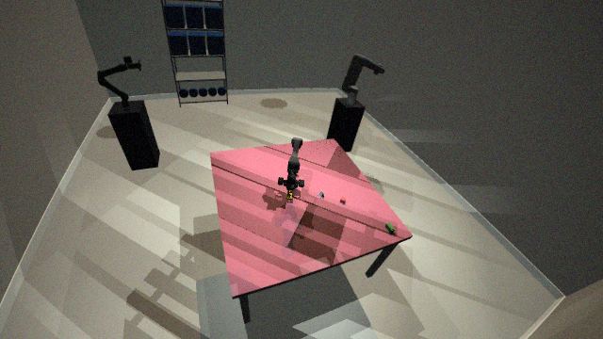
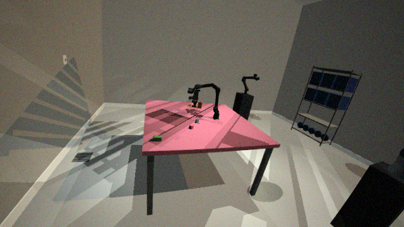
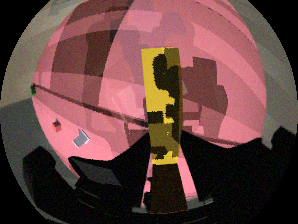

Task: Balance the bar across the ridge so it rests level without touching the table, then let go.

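Note:
My gripper (image 1: 290, 193) (image 2: 194, 103) (image 3: 164, 135) points down over the middle of the pink table (image 1: 264, 254) (image 2: 221, 135) (image 3: 100, 43) and is shut on the yellow bar (image 1: 289, 195) (image 2: 190, 105) (image 3: 161, 106). In the wrist view the bar runs straight away from the fingers, which grip it near its middle, low over the table top. The orange-brown piece right beside the gripper is the other end of the bar. I cannot tell whether the bar touches the table.
A small grey cube (image 1: 321, 194) (image 2: 197, 120) (image 3: 80, 139), a small red cube (image 1: 343, 201) (image 2: 190, 127) (image 3: 56, 124) and a green block (image 1: 390, 228) (image 2: 156, 138) lie spread out on the table. Two other arms on black pedestals and a shelf rack stand off the table.

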Available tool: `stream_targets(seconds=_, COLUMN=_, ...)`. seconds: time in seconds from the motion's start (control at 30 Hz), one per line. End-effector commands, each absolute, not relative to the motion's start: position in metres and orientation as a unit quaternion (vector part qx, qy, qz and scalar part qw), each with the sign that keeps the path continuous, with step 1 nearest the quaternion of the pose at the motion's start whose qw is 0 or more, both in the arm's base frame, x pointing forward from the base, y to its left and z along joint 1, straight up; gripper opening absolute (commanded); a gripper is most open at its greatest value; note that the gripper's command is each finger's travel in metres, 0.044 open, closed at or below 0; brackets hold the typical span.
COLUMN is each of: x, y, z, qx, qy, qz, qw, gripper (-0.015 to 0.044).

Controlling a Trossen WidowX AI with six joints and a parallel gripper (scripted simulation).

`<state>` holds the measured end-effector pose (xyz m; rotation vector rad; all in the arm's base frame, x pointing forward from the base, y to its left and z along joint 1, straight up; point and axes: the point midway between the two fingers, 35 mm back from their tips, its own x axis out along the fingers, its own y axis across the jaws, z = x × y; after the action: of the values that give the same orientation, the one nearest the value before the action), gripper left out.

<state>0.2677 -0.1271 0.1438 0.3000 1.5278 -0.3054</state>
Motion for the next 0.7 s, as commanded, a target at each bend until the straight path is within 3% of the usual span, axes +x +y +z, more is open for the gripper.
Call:
stream_targets(seconds=0.0, x=0.276, y=-0.118, z=0.148, qx=0.147, qy=0.680, qz=-0.151, qw=0.702, gripper=0.0000)
stream_targets(seconds=0.67, x=0.309, y=-0.056, z=0.150, qx=0.244, qy=0.653, qz=-0.240, qw=0.676, gripper=0.0000)
